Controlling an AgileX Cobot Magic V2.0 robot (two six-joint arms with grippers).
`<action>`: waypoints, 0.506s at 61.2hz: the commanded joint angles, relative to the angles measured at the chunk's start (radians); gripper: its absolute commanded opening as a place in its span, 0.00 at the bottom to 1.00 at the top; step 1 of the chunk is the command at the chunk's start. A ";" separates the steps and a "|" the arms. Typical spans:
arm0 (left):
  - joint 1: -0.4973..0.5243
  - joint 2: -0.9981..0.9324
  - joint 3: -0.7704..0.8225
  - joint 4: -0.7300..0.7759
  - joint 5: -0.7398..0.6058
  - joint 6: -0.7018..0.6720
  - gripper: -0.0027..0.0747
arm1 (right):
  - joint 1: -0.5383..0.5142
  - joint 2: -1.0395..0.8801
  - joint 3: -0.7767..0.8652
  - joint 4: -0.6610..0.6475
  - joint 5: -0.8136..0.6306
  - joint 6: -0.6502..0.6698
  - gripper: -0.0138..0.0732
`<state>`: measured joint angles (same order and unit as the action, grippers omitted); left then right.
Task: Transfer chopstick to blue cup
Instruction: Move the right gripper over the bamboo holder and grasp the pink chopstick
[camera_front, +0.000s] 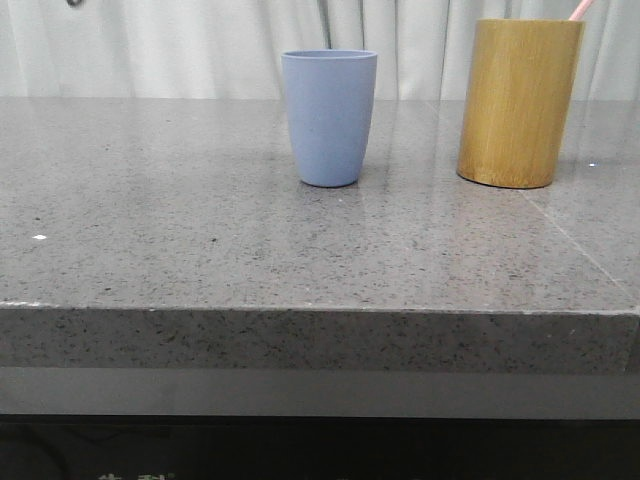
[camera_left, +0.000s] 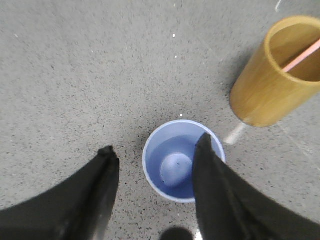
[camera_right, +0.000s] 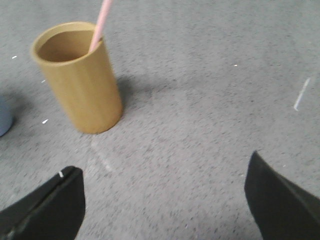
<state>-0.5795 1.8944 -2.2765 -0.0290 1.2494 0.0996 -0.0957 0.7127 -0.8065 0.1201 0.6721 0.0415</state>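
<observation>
The blue cup (camera_front: 329, 116) stands upright and empty on the grey stone table; it also shows from above in the left wrist view (camera_left: 175, 160). A pale pink chopstick (camera_front: 581, 9) leans inside the yellow-brown bamboo holder (camera_front: 519, 102), also seen in the left wrist view (camera_left: 301, 56) and the right wrist view (camera_right: 101, 24). My left gripper (camera_left: 156, 147) is open and empty, above the cup with one finger over its rim. My right gripper (camera_right: 166, 165) is wide open and empty, above bare table beside the holder (camera_right: 82, 80). Only the dark tip of a gripper finger shows in the front view, at the top left edge.
The bamboo holder (camera_left: 277, 75) stands to the right of the cup, a hand's width apart. The table's front edge (camera_front: 320, 310) runs across the front view. White curtains (camera_front: 150, 45) hang behind the table. A sliver of the cup (camera_right: 4, 117) shows in the right wrist view.
</observation>
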 joint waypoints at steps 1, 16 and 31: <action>-0.009 -0.119 -0.013 -0.010 -0.039 -0.011 0.48 | -0.029 0.080 -0.087 0.023 -0.091 0.003 0.91; -0.009 -0.265 0.028 -0.006 0.005 -0.011 0.48 | -0.044 0.329 -0.297 0.192 -0.024 -0.097 0.91; -0.009 -0.454 0.264 -0.006 -0.048 -0.014 0.48 | -0.044 0.550 -0.514 0.448 0.063 -0.299 0.91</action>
<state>-0.5795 1.5314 -2.0707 -0.0290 1.2720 0.0974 -0.1359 1.2291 -1.2367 0.4846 0.7636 -0.1989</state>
